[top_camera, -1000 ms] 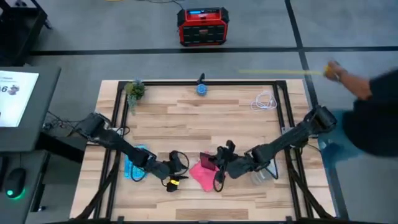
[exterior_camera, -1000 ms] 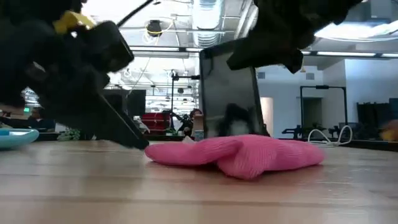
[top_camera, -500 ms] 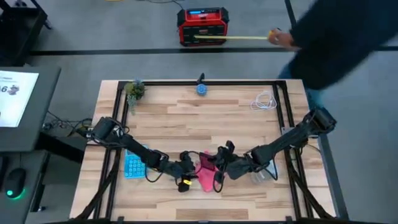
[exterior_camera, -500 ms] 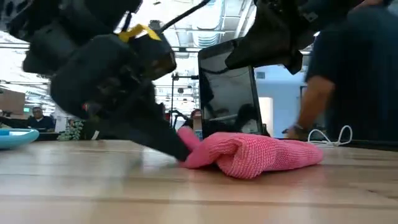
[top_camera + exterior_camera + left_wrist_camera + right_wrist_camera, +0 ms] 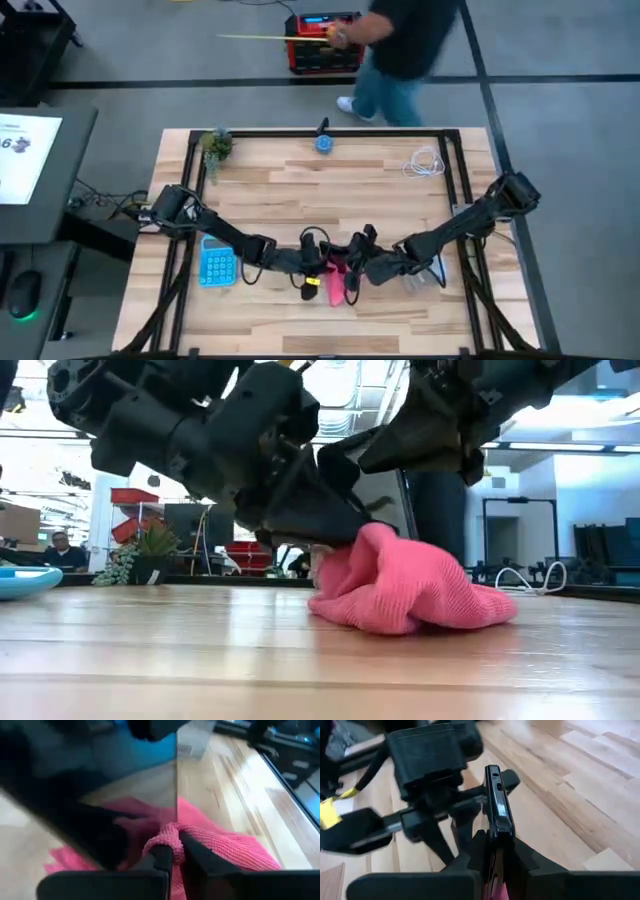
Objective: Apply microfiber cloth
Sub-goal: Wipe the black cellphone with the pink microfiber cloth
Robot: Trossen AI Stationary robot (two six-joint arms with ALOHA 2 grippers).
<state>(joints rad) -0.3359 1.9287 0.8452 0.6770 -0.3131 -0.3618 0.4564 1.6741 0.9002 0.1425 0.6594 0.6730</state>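
Cloth pinched, phone held: that is where we stand. Our left gripper [image 5: 172,851] has its fingers closed on a raised fold of the microfiber cloth [image 5: 400,585], while the rest of the cloth trails down from that gripper onto the counter [image 5: 200,650]. Our right gripper [image 5: 492,847] clamps the black phone [image 5: 498,805] by its lower end and holds it upright on edge, its long axis rising away from the fingers. The relation that matters is this: the phone's dark screen stands directly ahead of our left gripper, just beyond the pinched fold, and the fold looks to be touching or almost touching the glass. We judge that our left arm is the one to wipe, carrying the fold along the screen's long axis while our right holds the phone steady.
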